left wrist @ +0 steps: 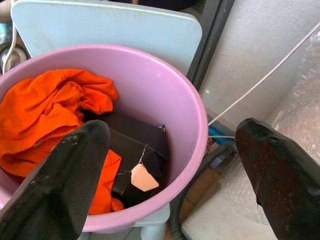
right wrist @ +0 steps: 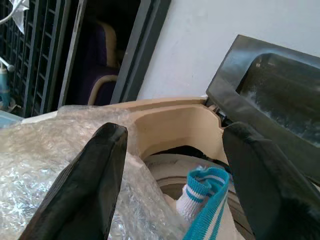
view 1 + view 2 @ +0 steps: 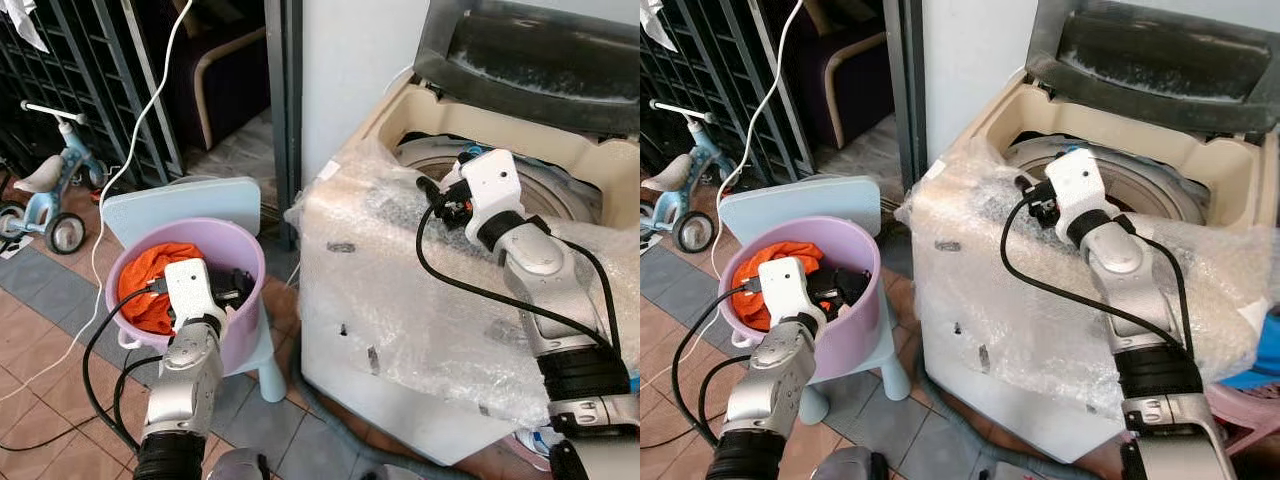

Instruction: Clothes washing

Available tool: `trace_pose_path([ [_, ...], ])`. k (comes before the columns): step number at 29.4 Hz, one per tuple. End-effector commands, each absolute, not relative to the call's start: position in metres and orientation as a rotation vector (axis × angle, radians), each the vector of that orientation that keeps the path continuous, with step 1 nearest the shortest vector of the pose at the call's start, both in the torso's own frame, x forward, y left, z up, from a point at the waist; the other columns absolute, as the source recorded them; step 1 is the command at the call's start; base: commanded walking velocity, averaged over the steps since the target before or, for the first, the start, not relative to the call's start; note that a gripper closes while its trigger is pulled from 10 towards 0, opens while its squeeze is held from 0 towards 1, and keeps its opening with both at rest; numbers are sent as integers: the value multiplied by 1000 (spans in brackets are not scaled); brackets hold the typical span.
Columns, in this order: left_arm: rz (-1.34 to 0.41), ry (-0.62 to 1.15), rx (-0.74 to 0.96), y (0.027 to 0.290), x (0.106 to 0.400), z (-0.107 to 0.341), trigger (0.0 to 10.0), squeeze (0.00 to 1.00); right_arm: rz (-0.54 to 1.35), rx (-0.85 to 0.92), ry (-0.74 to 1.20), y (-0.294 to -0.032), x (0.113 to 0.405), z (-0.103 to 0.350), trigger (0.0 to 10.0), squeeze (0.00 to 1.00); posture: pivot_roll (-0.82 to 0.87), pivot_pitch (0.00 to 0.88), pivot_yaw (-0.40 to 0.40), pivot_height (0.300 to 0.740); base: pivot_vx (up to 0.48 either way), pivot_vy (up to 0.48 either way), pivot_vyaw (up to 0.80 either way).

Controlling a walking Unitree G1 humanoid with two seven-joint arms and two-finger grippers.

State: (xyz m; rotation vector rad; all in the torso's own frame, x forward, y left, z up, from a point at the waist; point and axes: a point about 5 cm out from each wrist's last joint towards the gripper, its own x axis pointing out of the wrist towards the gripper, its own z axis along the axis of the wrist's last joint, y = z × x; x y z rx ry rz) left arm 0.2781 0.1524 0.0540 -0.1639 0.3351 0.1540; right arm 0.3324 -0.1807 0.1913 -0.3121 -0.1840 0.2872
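A pink bucket (image 3: 252,252) stands on a pale blue stool (image 3: 190,200) and holds an orange garment (image 3: 150,285) and a dark garment (image 1: 142,150). My left gripper (image 1: 172,132) hovers open just above the bucket's mouth, nothing between its fingers. To the right stands a top-loading washing machine (image 3: 400,300) wrapped in bubble wrap, its dark lid (image 3: 540,50) raised. My right gripper (image 2: 175,132) is open over the machine's front rim, pointing at the drum (image 3: 560,190). A white garment with blue stripes (image 2: 207,192) lies at the drum's edge.
A child's tricycle (image 3: 50,195) stands at the far left by a dark metal grille. A white cable (image 3: 140,120) hangs down behind the stool. A grey hose (image 3: 330,420) lies on the tiled floor below the machine. A dark doorway opens behind the bucket.
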Motion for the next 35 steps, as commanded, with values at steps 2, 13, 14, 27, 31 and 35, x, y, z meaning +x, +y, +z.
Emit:
trace_pose_path([
  [2,153,331,-163,151,279,55,10000,0,366,-270,-228,-166,324,193,10000,0,-15,0,26,740,0,0,0],
  [13,145,324,-189,147,279,55,10000,0,465,-142,-221,-124,295,174,10000,0,-21,0,15,740,0,0,0],
  [14,144,329,-188,146,278,54,10000,0,437,-161,-207,-124,294,171,10000,0,-20,0,15,740,0,0,0],
  [27,137,348,-185,143,277,50,10000,0,-116,-253,-90,-190,323,173,10000,0,-32,0,11,740,0,0,0],
  [31,146,347,-196,143,277,51,10000,0,6,-206,-210,-166,322,190,10000,0,-28,0,10,740,0,0,0],
  [35,150,344,-200,145,278,51,10000,0,97,-202,-252,-146,318,194,10000,0,-25,0,12,740,0,0,0],
])
